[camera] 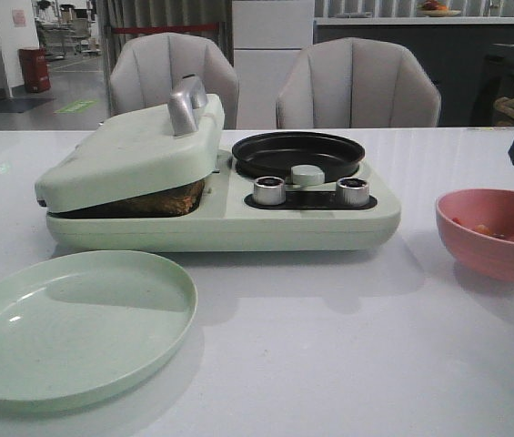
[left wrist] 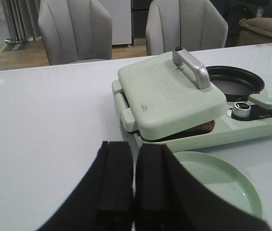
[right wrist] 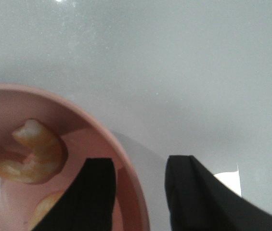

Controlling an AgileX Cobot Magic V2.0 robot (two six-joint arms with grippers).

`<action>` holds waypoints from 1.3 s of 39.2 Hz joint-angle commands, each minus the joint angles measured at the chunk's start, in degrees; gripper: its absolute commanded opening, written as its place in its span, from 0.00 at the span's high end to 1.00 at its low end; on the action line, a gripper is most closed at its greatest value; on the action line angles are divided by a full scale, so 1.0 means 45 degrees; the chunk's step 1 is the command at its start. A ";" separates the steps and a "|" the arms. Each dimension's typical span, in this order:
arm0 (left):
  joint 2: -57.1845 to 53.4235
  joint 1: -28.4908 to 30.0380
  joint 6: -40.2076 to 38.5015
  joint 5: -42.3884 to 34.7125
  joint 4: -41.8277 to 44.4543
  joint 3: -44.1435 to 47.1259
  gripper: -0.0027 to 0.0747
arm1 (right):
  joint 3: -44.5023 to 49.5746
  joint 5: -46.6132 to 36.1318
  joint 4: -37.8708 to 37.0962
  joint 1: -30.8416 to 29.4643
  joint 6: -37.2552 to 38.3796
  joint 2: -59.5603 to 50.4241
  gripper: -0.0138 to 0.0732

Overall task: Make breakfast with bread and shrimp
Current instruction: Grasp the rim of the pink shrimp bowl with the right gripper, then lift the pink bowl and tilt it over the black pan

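Between the parted jaws of the right gripper [right wrist: 138, 192] sat the pink bowl [right wrist: 126, 159] rim, shrimp [right wrist: 30, 156] just inside. Left gripper [left wrist: 133, 185] was pressed together, idle. Bread [camera: 161, 198] toasted under the lid. Guessing bowl pickup's next, needs jaws closing.

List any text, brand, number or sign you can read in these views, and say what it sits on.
Embossed line of letters on the sandwich maker lid: there in the left wrist view, but too blurred to read.
Knobs on the sandwich maker: no markings can be made out.
Green plate, pink bowl, table: no text seen.
Nothing else legible in any view.
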 commanded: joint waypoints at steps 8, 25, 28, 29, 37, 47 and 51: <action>0.0164 -0.0099 -0.0145 -0.1033 -0.0131 -0.0323 0.82 | -0.0653 -0.0612 0.0283 -0.0046 -0.0199 0.0422 0.53; 0.0164 -0.0099 -0.0145 -0.1033 -0.0131 -0.0323 0.82 | -0.1664 -0.0794 0.0729 0.0129 -0.0721 -0.0983 0.68; 0.0164 -0.0099 -0.0145 -0.1033 -0.0131 -0.0323 0.82 | -0.1808 -0.1780 0.0840 0.0389 -0.0733 -0.1343 0.68; 0.0164 -0.0099 -0.0145 -0.1033 -0.0131 -0.0323 0.82 | -0.1852 -0.2125 0.0905 0.0490 -0.0733 -0.1469 0.68; 0.0164 -0.0099 -0.0145 -0.1033 -0.0131 -0.0323 0.82 | -0.1994 -0.4920 0.1074 0.1789 -0.0733 -0.1825 0.68; 0.0164 -0.0099 -0.0145 -0.1033 -0.0131 -0.0323 0.82 | -0.1662 -1.0398 0.0541 0.3583 -0.0733 -0.1570 0.68; 0.0164 -0.0099 -0.0145 -0.1033 -0.0131 -0.0323 0.82 | -0.1259 -1.3270 -0.0951 0.4014 -0.0721 -0.1353 0.68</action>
